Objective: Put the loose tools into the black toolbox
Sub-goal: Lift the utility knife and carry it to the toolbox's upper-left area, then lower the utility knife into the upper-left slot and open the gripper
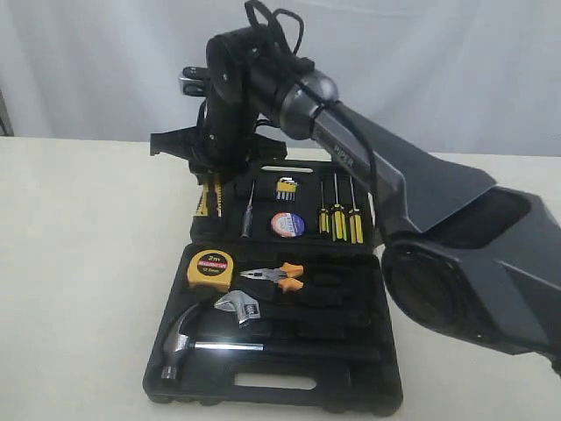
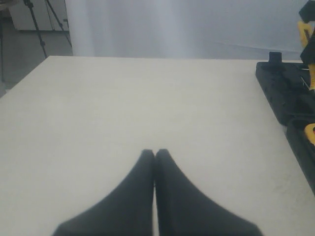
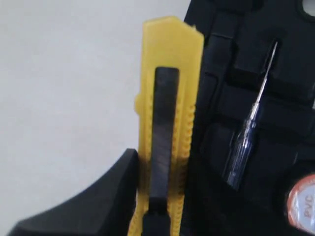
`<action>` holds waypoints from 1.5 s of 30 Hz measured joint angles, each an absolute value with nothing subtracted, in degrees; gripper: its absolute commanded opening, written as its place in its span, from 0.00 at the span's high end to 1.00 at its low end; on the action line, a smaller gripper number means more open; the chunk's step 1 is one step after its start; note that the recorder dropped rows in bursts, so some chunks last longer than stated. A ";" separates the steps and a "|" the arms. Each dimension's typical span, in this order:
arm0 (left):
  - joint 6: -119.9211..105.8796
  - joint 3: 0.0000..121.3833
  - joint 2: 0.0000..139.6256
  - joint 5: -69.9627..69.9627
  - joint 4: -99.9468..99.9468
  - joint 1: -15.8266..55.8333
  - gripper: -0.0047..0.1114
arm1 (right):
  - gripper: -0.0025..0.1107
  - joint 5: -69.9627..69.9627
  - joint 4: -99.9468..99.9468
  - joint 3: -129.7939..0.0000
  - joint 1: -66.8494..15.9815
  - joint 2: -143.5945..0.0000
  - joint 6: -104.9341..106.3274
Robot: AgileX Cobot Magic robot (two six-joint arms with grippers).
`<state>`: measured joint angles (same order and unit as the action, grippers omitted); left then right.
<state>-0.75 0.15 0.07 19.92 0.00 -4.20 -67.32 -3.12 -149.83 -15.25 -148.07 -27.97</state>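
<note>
Exterior view shows tape measure, pliers and roll seated in the toolbox. Right gripper pinches the knife at its far-left slot, seemingly the last. Left gripper is pressed together.

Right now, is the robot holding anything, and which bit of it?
The right pincer seems to pinch the yellow utility knife by its long sides, near the slider end. The left pincer is shut on nothing.

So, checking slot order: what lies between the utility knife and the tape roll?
A slim clear-handled screwdriver lies there; the right wrist view shows it between utility knife and tape roll.
</note>
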 measured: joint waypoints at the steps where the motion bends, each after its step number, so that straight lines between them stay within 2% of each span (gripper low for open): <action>1: -0.75 0.15 0.07 19.92 0.00 -4.20 0.96 | 0.98 -66.08 -4.06 -149.83 -15.34 -148.53 -28.39; 14: -0.75 0.15 0.07 19.92 0.00 -4.20 0.96 | 0.98 -57.24 -22.31 -150.01 -19.44 -152.49 -40.51; 45: -0.75 0.15 0.07 19.92 0.00 -4.20 0.96 | 0.98 -59.66 -17.70 -150.41 -19.51 -155.50 -37.32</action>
